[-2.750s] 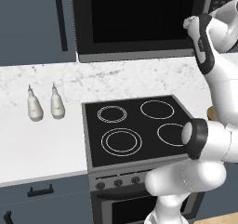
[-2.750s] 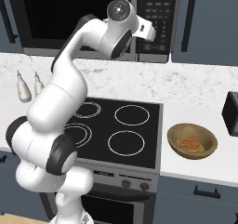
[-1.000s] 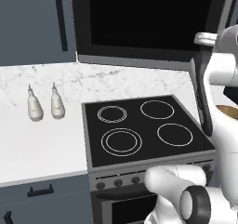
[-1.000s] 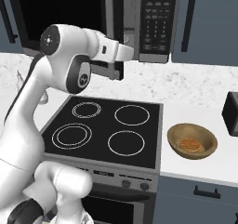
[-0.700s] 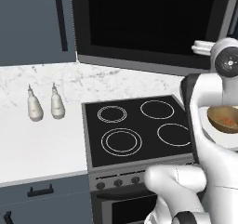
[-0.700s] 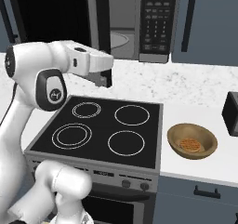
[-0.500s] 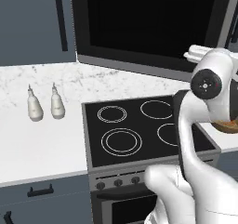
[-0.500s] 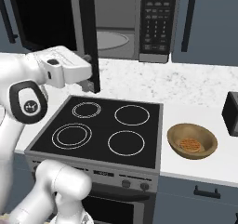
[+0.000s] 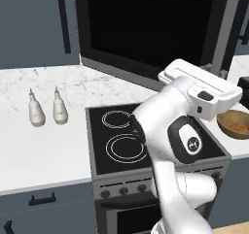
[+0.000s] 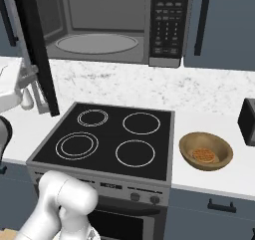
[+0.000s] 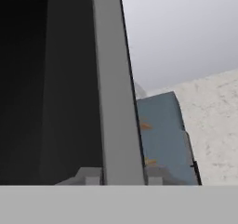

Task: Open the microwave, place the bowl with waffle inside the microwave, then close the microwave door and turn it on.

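Swung wide now, the microwave door (image 10: 35, 50), where a moment ago only half open; standing nearly edge-on left of the stove (image 10: 112, 139) in the right base view, with the arm carried far out to that side. Means the first step looks as good as done: cavity of the microwave (image 10: 97, 22) fully exposed above the stove, glass turntable bare, nothing on it. In the hand view, pressed close to the door's grey steel edge (image 11: 116, 88), with the gripper low at the frame's bottom; hard to say from this angle whether the fingers are apart or together, or touching the edge at all. Still resting on the counter (image 10: 219, 179) just right of the stove, the bowl with waffle (image 10: 205, 151): upright, waffle lying flat in the middle, well apart from the gripper. Left of the stove, two small white bottles (image 9: 46, 114) side by side on the counter. Next, probably, letting go of the door and reaching across the stove for the bowl.
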